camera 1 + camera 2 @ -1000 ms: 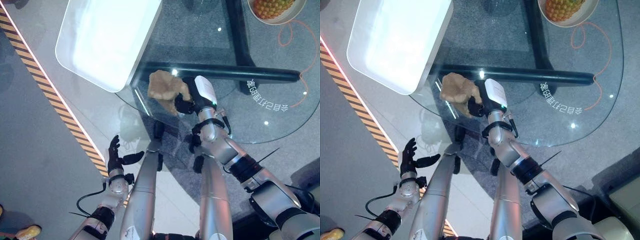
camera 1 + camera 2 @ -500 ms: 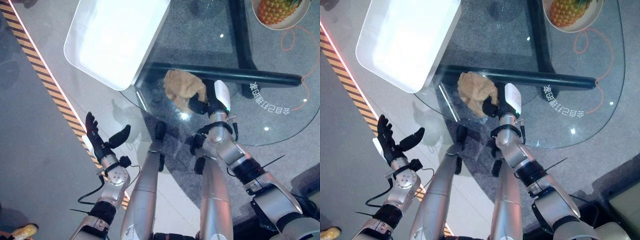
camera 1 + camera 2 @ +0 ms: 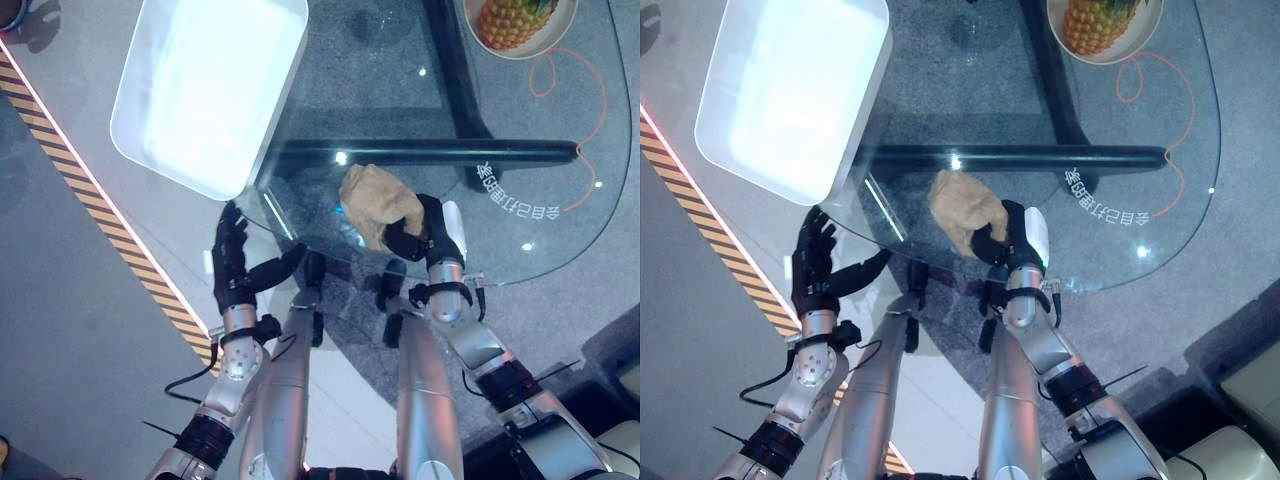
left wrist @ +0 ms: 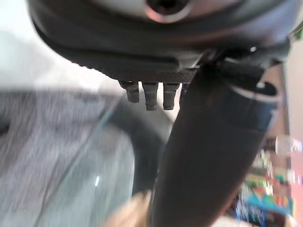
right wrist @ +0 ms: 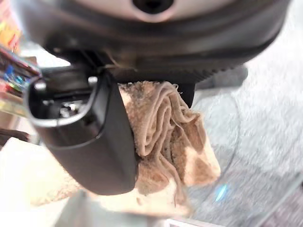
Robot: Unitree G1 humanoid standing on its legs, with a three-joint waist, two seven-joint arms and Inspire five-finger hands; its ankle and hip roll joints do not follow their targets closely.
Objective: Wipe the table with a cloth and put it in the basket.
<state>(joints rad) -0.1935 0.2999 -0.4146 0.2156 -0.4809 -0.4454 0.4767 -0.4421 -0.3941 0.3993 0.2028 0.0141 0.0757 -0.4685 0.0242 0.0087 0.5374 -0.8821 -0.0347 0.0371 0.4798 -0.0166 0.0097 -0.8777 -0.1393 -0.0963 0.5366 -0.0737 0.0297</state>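
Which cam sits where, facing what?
Left eye, right eye: head stereo pair, looking down at glass table, white basket, both hands.
Left wrist: along open left hand toward the table edge.
Right wrist: along right hand, curled round tan cloth.
Shared: cloth in right hand; left hand.

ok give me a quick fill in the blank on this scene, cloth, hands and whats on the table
1. The right hand is shut on the tan ____ on the glass table.
2. The left hand, beside the table's edge, holds ____.
3. The bowl at the table's far end holds a ____.
4. The white basket lies on the robot's ____ side.

Missing words: cloth; nothing; pineapple; left
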